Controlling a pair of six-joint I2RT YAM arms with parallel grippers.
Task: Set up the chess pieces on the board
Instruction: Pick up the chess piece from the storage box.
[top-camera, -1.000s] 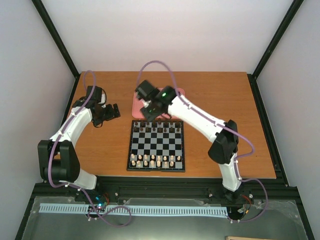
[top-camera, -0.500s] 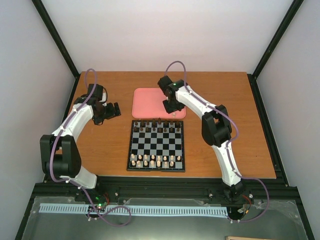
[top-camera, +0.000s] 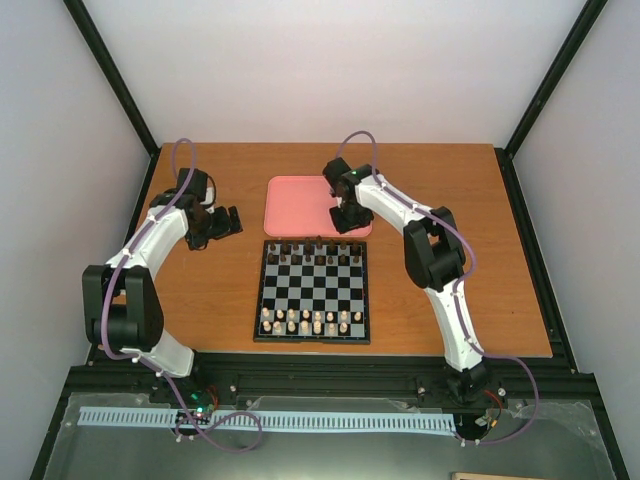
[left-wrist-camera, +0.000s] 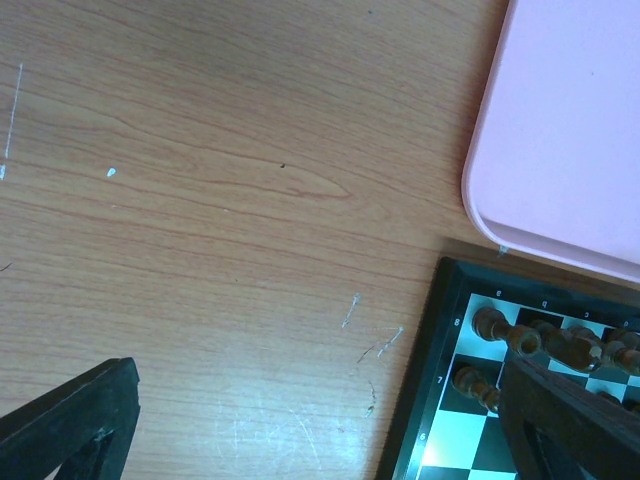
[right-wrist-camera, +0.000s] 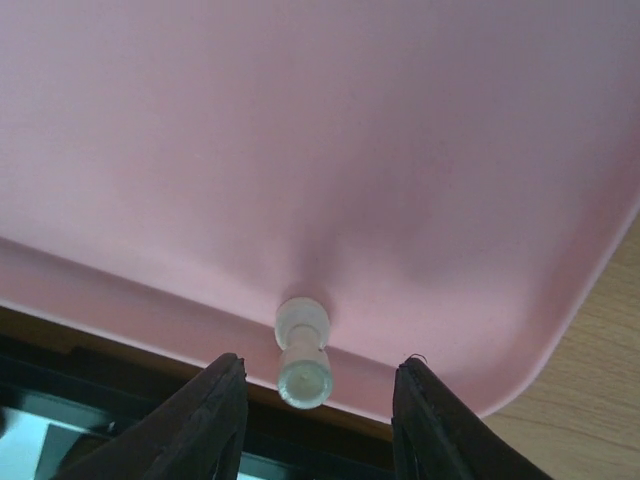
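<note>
1. the right gripper (right-wrist-camera: 316, 372) hangs half-open astride one small cream-white chess piece (right-wrist-camera: 303, 352) on the flat pink plastic tray (right-wrist-camera: 300, 150), just beyond the far edge of the black-and-white checkered board (top-camera: 312, 341). its jaws flank the piece without pinching, and we judge it is lined up to grasp.
2. the left gripper (left-wrist-camera: 318, 410) is spread wide and empty over the wooden surface (left-wrist-camera: 200, 200), off the board's far-left corner. we think it is parked clear.
3. only the right wrist view shows that piece. only the overhead view shows the other cream pieces (top-camera: 310, 320) on the board's near rows.

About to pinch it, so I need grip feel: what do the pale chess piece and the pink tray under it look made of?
Chess piece: cream, faintly glossy with soft highlights, likely moulded plastic, painted wood possible. Tray: pink, smooth matte, rounded raised rim, probably plastic or silicone.
</note>
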